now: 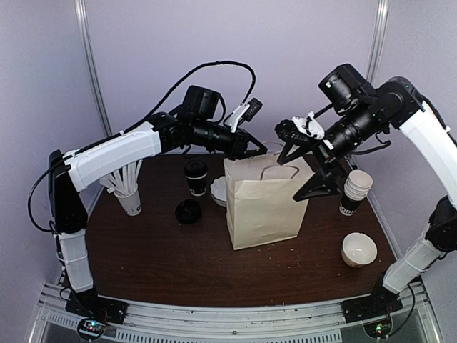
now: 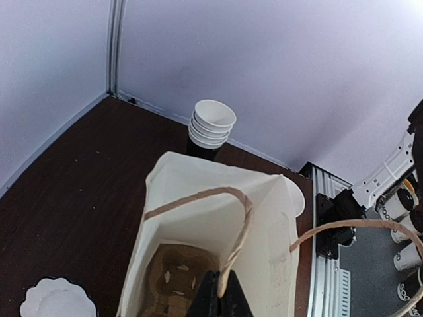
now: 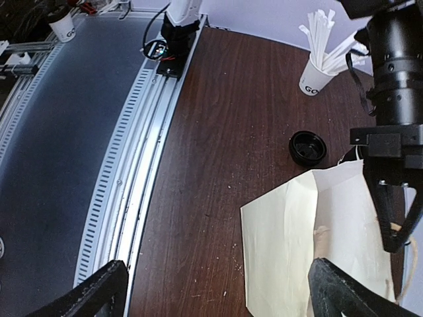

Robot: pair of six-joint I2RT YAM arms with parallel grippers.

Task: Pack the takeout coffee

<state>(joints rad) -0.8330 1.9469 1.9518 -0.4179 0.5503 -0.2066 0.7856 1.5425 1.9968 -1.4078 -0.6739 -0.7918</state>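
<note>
The takeout coffee cup (image 1: pixel 196 176), mostly black with a dark top, stands on the table left of and behind the cream paper bag (image 1: pixel 264 204). A loose black lid (image 1: pixel 188 211) lies in front of it, the same lid (image 3: pixel 307 148) showing in the right wrist view. My left gripper (image 2: pixel 220 294) is shut on the bag's twisted paper handle (image 2: pixel 241 218), above the open mouth. Inside the bag sits a brown cup carrier (image 2: pixel 172 277). My right gripper (image 1: pixel 305 170) hangs wide open above the bag's right edge with nothing in it; one fingertip (image 3: pixel 344 290) is over the bag (image 3: pixel 297 231).
A stack of nested cups (image 1: pixel 355 191) stands right of the bag, with a white bowl (image 1: pixel 359 249) nearer the front. A white cup of straws (image 1: pixel 128 193) is at the left. White scalloped paper liners (image 1: pixel 220 189) lie behind the bag. The metal rail (image 3: pixel 132 178) runs along the table edge.
</note>
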